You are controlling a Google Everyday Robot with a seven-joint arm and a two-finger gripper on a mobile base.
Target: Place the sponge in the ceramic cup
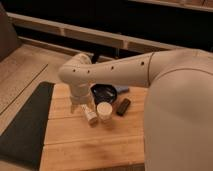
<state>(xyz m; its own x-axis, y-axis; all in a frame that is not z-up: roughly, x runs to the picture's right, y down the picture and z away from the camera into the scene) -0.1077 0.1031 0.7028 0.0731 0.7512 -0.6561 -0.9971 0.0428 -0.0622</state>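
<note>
The cream-white ceramic cup (104,111) stands upright on the wooden table (85,145), just in front of a black bowl (103,92). A small light-blue piece, the sponge (122,90), shows at the bowl's right rim, partly under my arm. My gripper (76,106) points down at the table's left part, to the left of the cup and apart from it. The sponge is well to the gripper's right.
A whitish oblong bottle (90,115) lies between the gripper and the cup. A dark rectangular block (123,106) lies right of the cup. A dark mat (25,125) borders the table's left edge. My arm's bulk (175,110) covers the right side.
</note>
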